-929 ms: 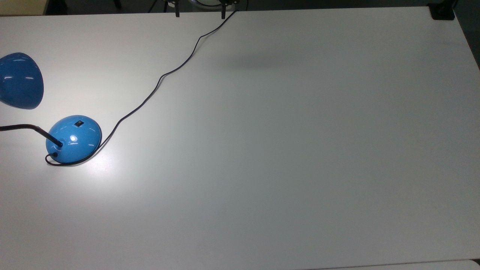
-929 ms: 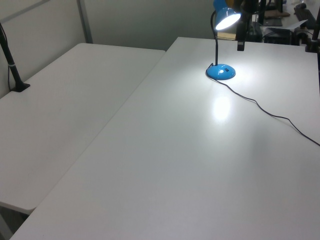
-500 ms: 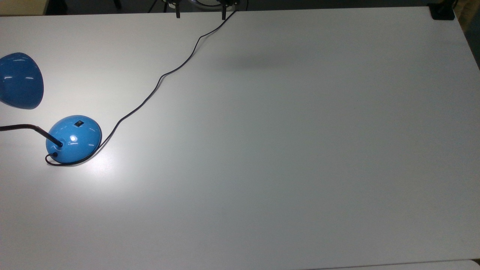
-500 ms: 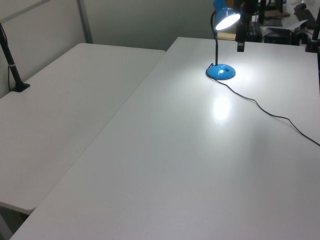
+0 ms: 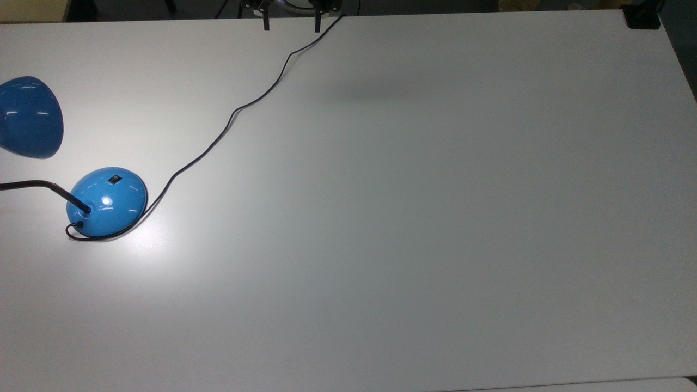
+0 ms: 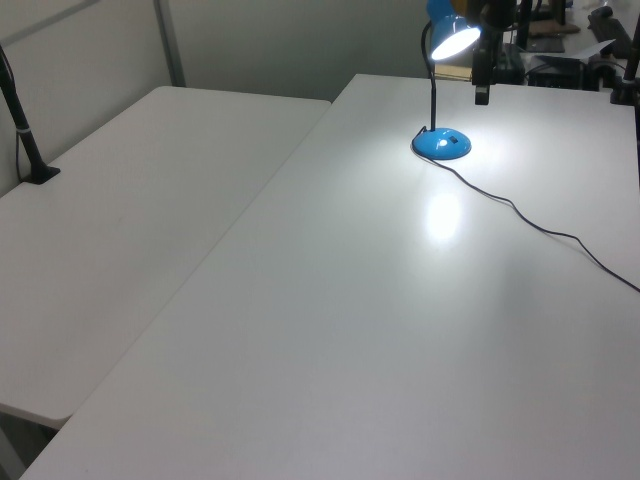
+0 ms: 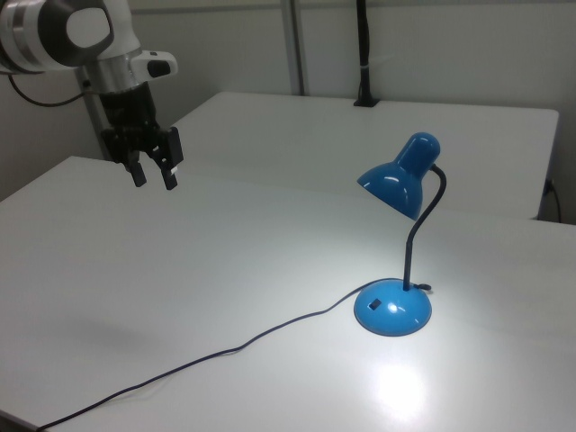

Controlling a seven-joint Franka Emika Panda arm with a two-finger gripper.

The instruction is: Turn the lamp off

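Observation:
The blue lamp stands at the top view's left, with its dome base (image 5: 107, 201), black switch (image 5: 114, 179) and shade (image 5: 28, 117). It is lit and throws a bright patch on the white table (image 5: 414, 218). Its black cord (image 5: 228, 121) runs from the base to the far edge. In the right view the base (image 7: 392, 310) is at lower right, the shade (image 7: 396, 180) above it. My gripper (image 7: 154, 177) hangs open and empty above the table, far to the right view's left of the lamp. In the top view the gripper (image 5: 291, 24) is at the upper edge.
A second white table (image 6: 120, 200) adjoins this one on the left view's left, with a black clamped post (image 6: 25, 130) on it. A black clamp (image 5: 642, 19) sits at the top view's upper right corner. Dark equipment (image 6: 590, 50) stands behind the lamp in the left view.
In the top view the two fingertips have drawn closer together, leaving a narrower gap. The lamp, its light and the cord are unchanged.

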